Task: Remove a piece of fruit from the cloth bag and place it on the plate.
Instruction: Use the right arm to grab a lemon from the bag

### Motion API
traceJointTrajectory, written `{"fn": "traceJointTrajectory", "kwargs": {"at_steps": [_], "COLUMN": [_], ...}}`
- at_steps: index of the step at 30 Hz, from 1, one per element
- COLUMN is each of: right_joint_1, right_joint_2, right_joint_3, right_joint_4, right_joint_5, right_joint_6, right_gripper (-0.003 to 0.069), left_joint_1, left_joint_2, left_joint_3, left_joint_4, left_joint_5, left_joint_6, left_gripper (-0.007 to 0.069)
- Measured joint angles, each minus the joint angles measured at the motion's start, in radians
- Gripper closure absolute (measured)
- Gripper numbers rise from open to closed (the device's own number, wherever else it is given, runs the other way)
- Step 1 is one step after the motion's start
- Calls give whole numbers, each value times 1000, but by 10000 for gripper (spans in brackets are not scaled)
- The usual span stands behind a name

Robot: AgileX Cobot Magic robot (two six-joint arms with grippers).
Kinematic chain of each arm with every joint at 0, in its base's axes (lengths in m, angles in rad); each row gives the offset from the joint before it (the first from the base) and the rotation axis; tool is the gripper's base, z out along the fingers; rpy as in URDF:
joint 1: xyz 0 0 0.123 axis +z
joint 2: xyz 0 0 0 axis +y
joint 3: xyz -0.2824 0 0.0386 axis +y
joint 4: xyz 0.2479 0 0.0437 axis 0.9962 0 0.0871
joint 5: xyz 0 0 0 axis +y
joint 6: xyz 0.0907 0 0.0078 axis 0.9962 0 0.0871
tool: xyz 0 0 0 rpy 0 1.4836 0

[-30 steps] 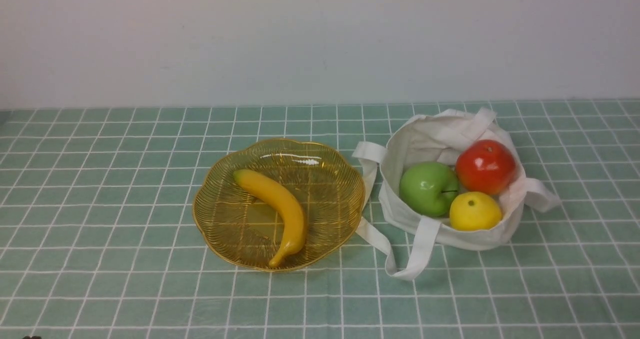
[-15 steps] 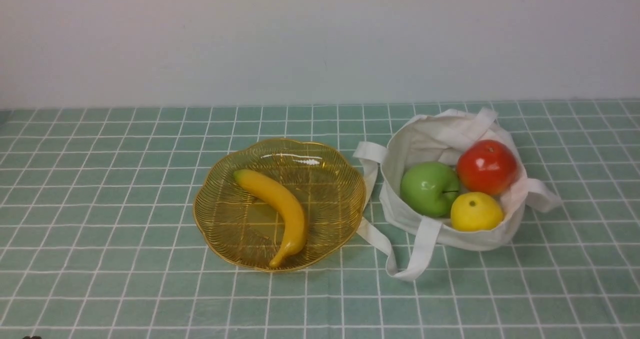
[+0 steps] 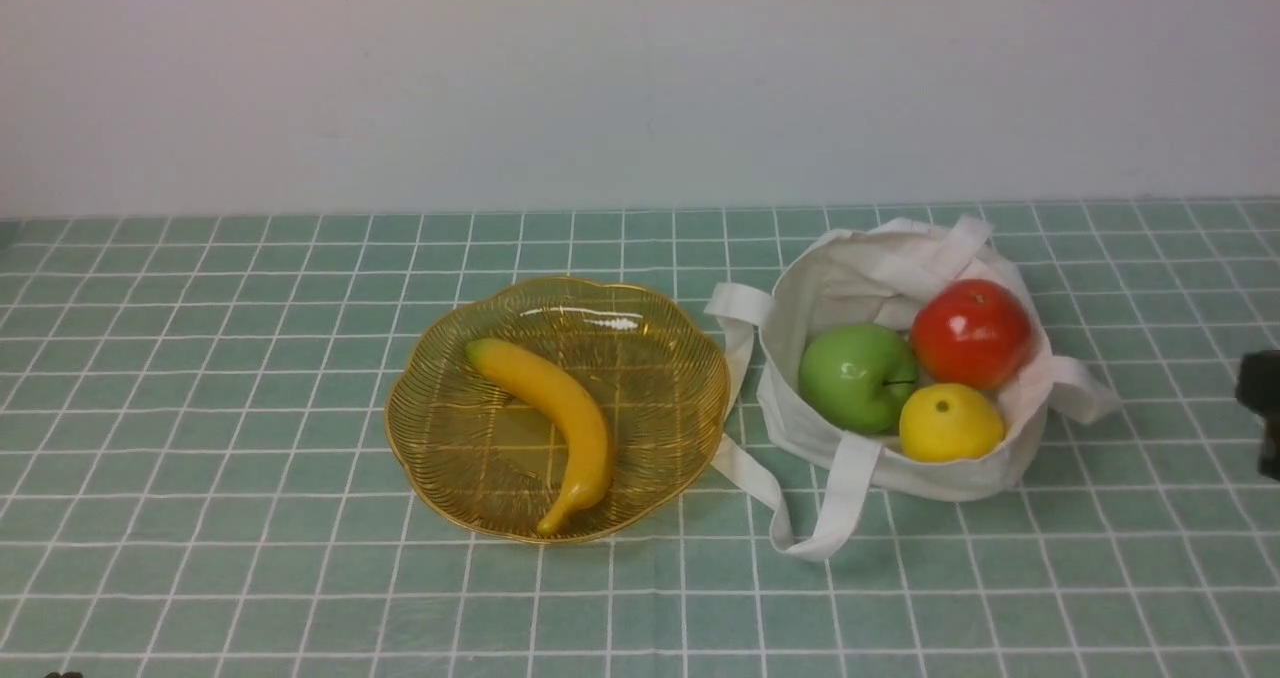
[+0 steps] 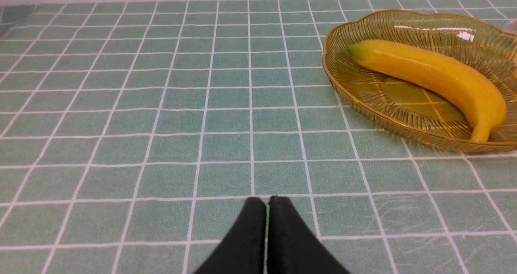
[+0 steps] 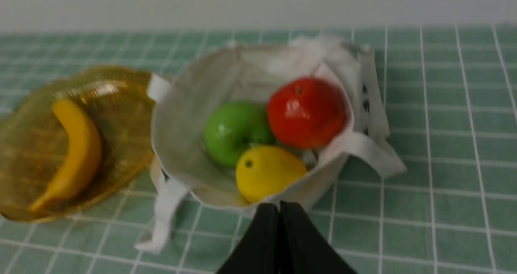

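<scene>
Black right arm (image 3: 1262, 398) newly in view (fingers (image 5: 264, 241) together), near cloth bag (image 3: 800, 398).

a plain pale wall (image 3: 640, 78) rises behind the green checked tablecloth (image 3: 200, 558).

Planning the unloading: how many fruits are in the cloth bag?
3: green apple on the plate side, red apple at the back, lemon in front. More could hide underneath.
</scene>
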State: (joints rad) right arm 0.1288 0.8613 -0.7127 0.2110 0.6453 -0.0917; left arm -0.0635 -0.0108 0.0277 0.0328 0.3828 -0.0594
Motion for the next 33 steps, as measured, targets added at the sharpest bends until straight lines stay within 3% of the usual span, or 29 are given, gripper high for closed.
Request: {"fn": "traceJointTrajectory", "kwargs": {"at_steps": [5, 11, 17, 19, 22, 26, 33], "right_joint_1": [15, 111, 118, 120, 121, 123, 126], "right_joint_2": [243, 502, 639, 686, 732, 801, 894], "right_joint_3": [-151, -308, -437, -452, -455, -455, -456], "right_joint_4": [-5, 29, 10, 15, 15, 10, -3], "right_joint_5": [88, 104, 129, 151, 159, 149, 122], "right_joint_6": [23, -35, -39, -39, -39, -39, -39], "right_gripper": [654, 538, 288, 173, 97, 55, 71], "left_joint_1": [0, 0, 0, 0, 0, 0, 0], "left_joint_2": [0, 0, 0, 0, 0, 0, 0], "left_joint_3": [0, 0, 0, 0, 0, 0, 0], "left_joint_4": [0, 0, 0, 0, 0, 0, 0], "left_joint_5": [0, 0, 0, 0, 0, 0, 0], "left_joint_6": [0, 0, 0, 0, 0, 0, 0], "left_gripper": [632, 632, 632, 632, 632, 632, 632]}}
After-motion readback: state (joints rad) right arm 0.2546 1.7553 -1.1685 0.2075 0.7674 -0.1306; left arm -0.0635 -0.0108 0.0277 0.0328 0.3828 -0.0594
